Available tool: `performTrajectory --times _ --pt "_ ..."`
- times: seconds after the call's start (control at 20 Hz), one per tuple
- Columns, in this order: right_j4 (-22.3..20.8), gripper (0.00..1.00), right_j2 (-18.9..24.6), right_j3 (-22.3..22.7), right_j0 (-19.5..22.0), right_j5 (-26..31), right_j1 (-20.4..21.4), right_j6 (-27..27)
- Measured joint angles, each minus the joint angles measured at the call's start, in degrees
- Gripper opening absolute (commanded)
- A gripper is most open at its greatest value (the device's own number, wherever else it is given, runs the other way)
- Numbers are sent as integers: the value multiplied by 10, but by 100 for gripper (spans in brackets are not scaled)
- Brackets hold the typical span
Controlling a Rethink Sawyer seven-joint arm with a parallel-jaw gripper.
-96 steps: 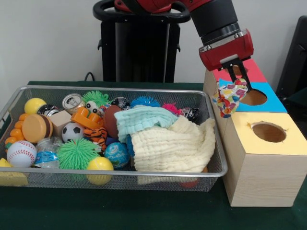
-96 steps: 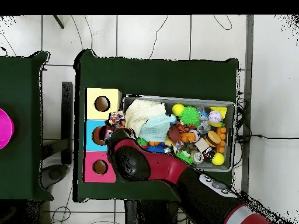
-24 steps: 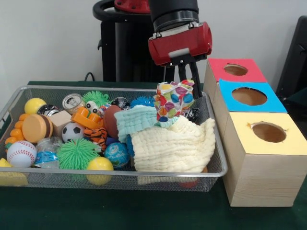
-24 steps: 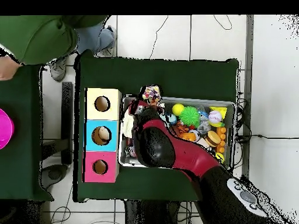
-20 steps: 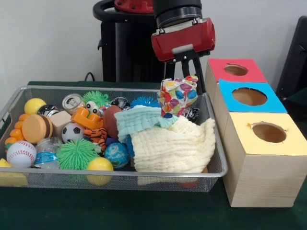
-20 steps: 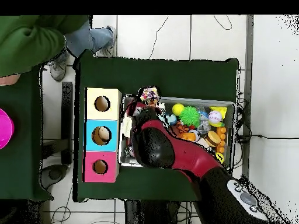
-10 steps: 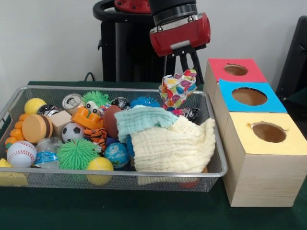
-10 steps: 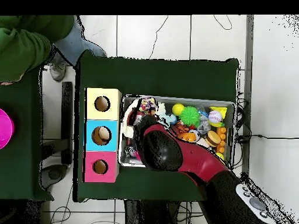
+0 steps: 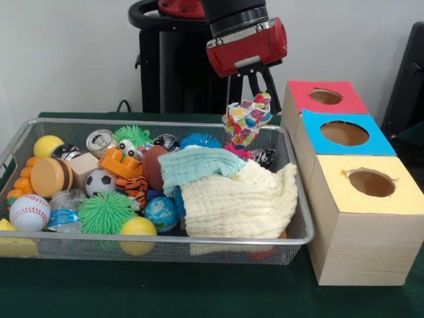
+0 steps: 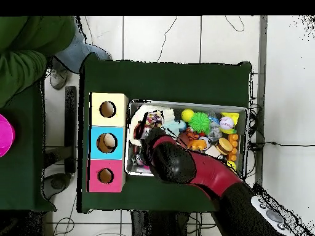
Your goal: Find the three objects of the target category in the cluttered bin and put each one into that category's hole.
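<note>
Front view looks down at a slant and close across the wire bin [image 9: 291,233]. Overhead view looks straight down from high. Both share bin and boxes [image 10: 107,142].

I see a person in a green sleeve [image 10: 24,52] at the far left, beside a round magenta disc [image 10: 5,136].

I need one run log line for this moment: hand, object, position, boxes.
hand: shut on patterned cloth | position: above bin, far right part | cloth: hanging, lifted | boxes: not reached
</note>
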State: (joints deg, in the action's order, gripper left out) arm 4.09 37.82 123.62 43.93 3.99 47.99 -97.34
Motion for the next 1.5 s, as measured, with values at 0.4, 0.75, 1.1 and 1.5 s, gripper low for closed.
performTrajectory --times 0.4,0.75,1.1,1.5 --pt "0 0 -3 0 -41 0 -17 0" --pt "0 0 -3 0 -53 0 -25 0" --pt "0 0 -1 0 -33 0 -21 0" --pt "0 0 34 0 19 0 -9 0"
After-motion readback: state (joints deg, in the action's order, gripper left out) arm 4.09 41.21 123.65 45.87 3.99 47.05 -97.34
